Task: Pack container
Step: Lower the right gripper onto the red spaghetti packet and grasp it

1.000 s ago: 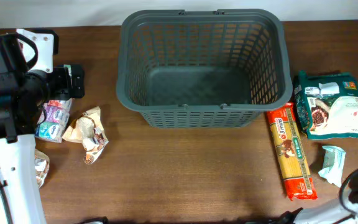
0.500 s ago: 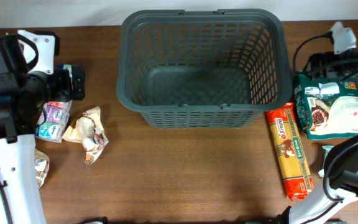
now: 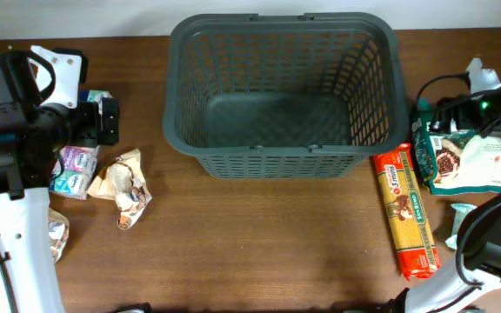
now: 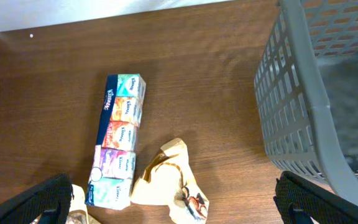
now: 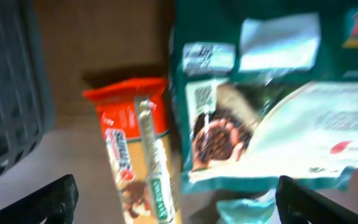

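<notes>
The container point(image 3: 285, 152) is a dark grey slotted basket standing empty at the back middle of the table; its side also shows in the left wrist view point(image 4: 294, 106) and the right wrist view point(image 5: 8, 93). My left gripper point(image 3: 103, 117) hangs open left of the container, above a multicolour tissue pack point(image 4: 118, 140) and a beige snack wrapper point(image 4: 169, 183); nothing sits between its fingers point(image 4: 176, 205). My right gripper point(image 3: 446, 111) hovers open over the top left of a green bag point(image 3: 470, 161), holding nothing point(image 5: 179, 208).
An orange spaghetti pack point(image 3: 407, 213) lies right of the container, beside the green bag point(image 5: 272, 93). A small teal-white packet point(image 3: 466, 228) lies below the bag. The tissue pack point(image 3: 75, 168), beige wrapper point(image 3: 124, 184) and another packet point(image 3: 56, 236) lie at the left.
My right arm has swung in from the lower right and now hangs over the green bag. The left arm has shifted slightly. Nothing was picked up.
</notes>
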Motion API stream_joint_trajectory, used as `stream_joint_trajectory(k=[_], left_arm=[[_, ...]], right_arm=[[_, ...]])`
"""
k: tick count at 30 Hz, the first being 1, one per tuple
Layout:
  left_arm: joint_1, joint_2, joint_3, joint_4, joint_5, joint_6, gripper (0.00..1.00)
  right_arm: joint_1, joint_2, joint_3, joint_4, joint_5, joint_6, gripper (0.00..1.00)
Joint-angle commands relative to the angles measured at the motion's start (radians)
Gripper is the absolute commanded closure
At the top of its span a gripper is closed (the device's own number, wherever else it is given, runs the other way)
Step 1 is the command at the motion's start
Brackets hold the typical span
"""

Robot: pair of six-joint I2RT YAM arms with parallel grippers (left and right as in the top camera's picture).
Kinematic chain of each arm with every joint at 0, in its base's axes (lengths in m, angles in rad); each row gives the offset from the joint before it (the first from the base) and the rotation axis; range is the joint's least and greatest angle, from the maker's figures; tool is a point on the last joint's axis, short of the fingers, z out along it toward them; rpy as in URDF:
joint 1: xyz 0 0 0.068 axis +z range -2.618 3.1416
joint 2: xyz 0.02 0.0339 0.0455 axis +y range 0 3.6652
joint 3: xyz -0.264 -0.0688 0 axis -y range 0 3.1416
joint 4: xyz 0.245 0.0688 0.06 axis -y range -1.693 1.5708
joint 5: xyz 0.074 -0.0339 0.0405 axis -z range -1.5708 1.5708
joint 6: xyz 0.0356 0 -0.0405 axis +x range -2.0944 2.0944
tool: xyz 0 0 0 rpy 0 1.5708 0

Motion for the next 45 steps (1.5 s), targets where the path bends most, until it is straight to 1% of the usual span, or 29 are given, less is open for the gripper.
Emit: stream_joint_trajectory(k=[1,5,13,18,22,25,30,35,39,42,45], left_arm=[[0.006,0.003,-0.002,0.0,-0.007,0.034,0.01],[0.006,0.003,-0.002,-0.001,-0.007,0.046,0.01],[0.006,0.003,-0.002,0.0,-0.007,0.046,0.01],[0.006,0.003,-0.002,0.0,-0.007,0.064,0.01],[0.006,0.004,-0.002,0.0,-0.007,0.064,0.01],[0.006,0.004,-0.002,0.0,-0.007,0.065,0.01],[0.006,0.004,-0.002,0.006,-0.007,0.065,0.01],[0.006,0.003,-0.002,0.006,-0.007,0.065,0.01],[0.006,0.003,-0.002,0.006,-0.007,0.065,0.01],[0.006,0.003,-0.002,0.006,-0.008,0.065,0.01],[0.006,0.003,-0.002,0.006,-0.008,0.069,0.01]], right_arm=[[0.02,-0.093,-0.071,0.001,0.01,0.024,0.01],[0.035,-0.188,-0.213,0.039,0.014,0.038,0.01],[0.042,-0.446,-0.587,0.189,0.017,0.115,0.01],[0.046,-0.575,-0.735,0.232,-0.03,0.175,0.01],[0.046,-0.606,-0.785,0.239,-0.064,0.184,0.01],[0.046,-0.603,-0.79,0.259,-0.063,0.18,0.01],[0.044,-0.603,-0.79,0.349,-0.042,0.18,0.01],[0.045,-0.603,-0.798,0.346,-0.021,0.18,0.01],[0.045,-0.606,-0.863,0.338,-0.021,0.117,0.01],[0.045,-0.606,-0.936,0.368,-0.024,0.073,0.01],[0.045,-0.606,-0.983,0.382,-0.072,-0.031,0.01]])
